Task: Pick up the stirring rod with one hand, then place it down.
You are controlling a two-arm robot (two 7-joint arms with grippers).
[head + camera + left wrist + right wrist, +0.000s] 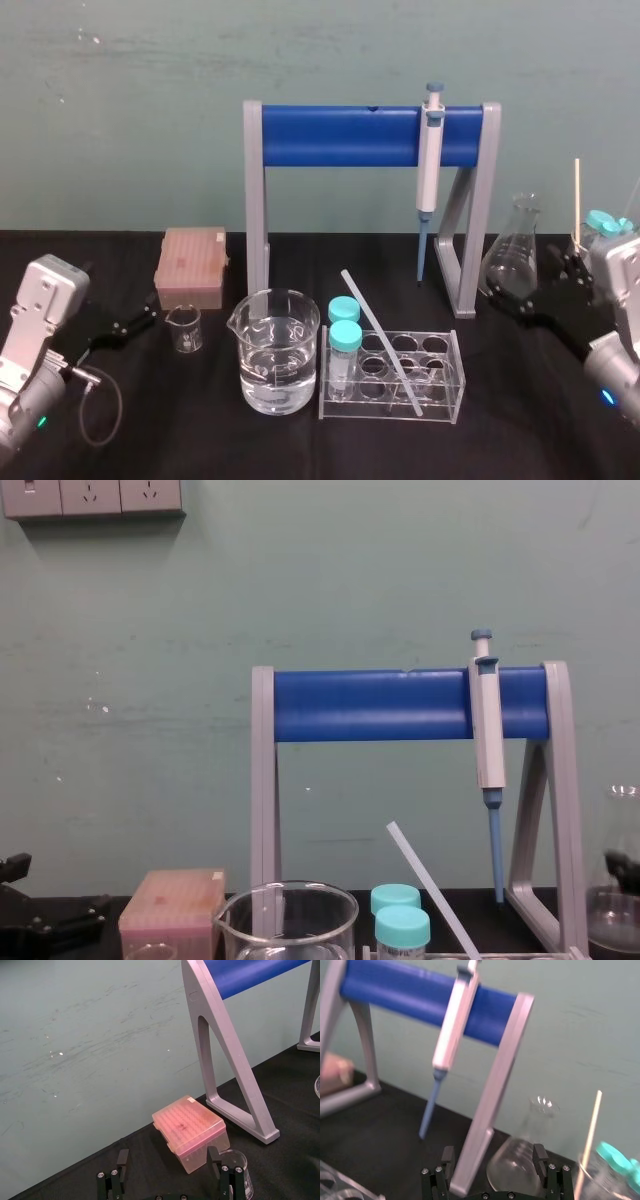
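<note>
Translucent and whitish, the stirring rod point(370, 322) is leaning slantwise in the tube rack point(455, 392), its top end sticking up within easy reach. Both grippers have their fingers spread, the left gripper point(148, 320) well left of the rack and the right gripper point(530, 280) near its right.

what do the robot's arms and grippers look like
The left arm and right arm have boxy silver-grey housings. The left gripper and right gripper are black, with flat fingers and small screws at the base. A black cable loops beside the left arm.
</note>
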